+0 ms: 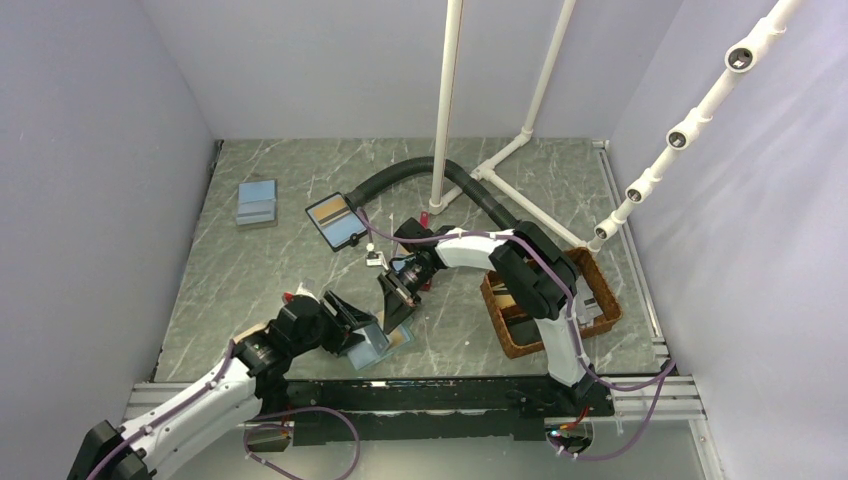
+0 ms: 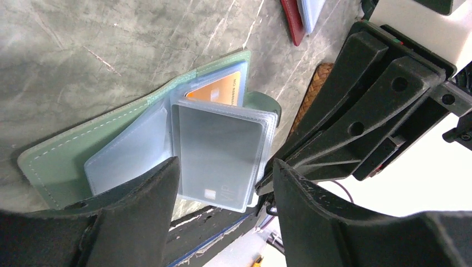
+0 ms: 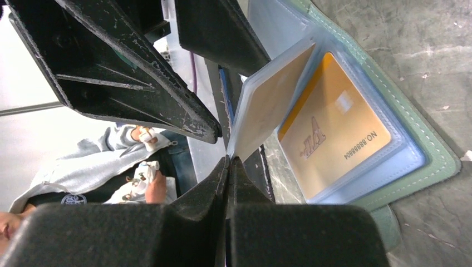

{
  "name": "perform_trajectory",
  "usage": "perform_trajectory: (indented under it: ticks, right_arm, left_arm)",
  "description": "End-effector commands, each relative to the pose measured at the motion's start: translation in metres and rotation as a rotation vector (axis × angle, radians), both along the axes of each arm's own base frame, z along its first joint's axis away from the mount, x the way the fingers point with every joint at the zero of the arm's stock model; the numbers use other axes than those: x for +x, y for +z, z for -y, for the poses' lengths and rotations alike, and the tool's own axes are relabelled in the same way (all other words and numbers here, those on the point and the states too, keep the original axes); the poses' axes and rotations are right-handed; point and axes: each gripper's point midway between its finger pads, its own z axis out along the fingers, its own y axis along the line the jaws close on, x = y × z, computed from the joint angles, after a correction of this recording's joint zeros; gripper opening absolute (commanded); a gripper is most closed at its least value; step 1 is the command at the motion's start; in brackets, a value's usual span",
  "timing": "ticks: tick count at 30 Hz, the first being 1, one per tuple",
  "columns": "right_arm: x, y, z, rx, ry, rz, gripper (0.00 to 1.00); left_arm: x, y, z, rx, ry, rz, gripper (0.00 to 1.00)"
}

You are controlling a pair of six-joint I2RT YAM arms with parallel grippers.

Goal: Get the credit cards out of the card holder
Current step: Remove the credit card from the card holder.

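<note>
The teal card holder (image 2: 61,153) lies open on the marble table near the front edge, also showing as (image 1: 372,347). Its clear sleeves fan out. One sleeve holds a grey credit card (image 2: 220,153), another an orange credit card (image 3: 334,133) lying flat against the cover. My right gripper (image 3: 229,161) is shut on the corner of a lifted sleeve with a tan card (image 3: 267,103) inside. My left gripper (image 2: 225,194) is open, its fingers (image 2: 144,211) standing either side of the grey card's lower end, without touching it.
A blue holder (image 1: 257,203) and a black-edged holder (image 1: 335,221) lie further back. A red-edged holder (image 2: 293,19) lies just behind the arms. A wicker basket (image 1: 550,305) stands at the right, with white pipes (image 1: 445,110) and a black hose (image 1: 400,178) behind.
</note>
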Motion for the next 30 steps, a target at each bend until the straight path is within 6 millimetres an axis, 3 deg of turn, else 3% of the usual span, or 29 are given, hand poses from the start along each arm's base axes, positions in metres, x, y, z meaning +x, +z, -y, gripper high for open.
perform_trajectory:
  ticks: [1,13,20,30]
  right_arm:
    - [-0.003,0.021,-0.008,0.083,0.016,-0.027,0.00]
    - [-0.006,0.015,-0.012,0.057,0.014,-0.050,0.00]
    - [0.002,-0.007,-0.008,-0.034,-0.011,0.038,0.00]
    - [-0.002,0.002,-0.011,0.011,0.026,0.048,0.00]
  left_arm:
    - [0.005,0.001,-0.003,-0.008,0.036,0.022,0.68]
    - [-0.004,-0.017,-0.004,0.065,0.003,-0.083,0.65]
    - [-0.009,-0.019,-0.009,0.075,0.011,-0.094,0.64]
    - [-0.020,-0.012,-0.023,0.086,0.038,-0.087,0.71]
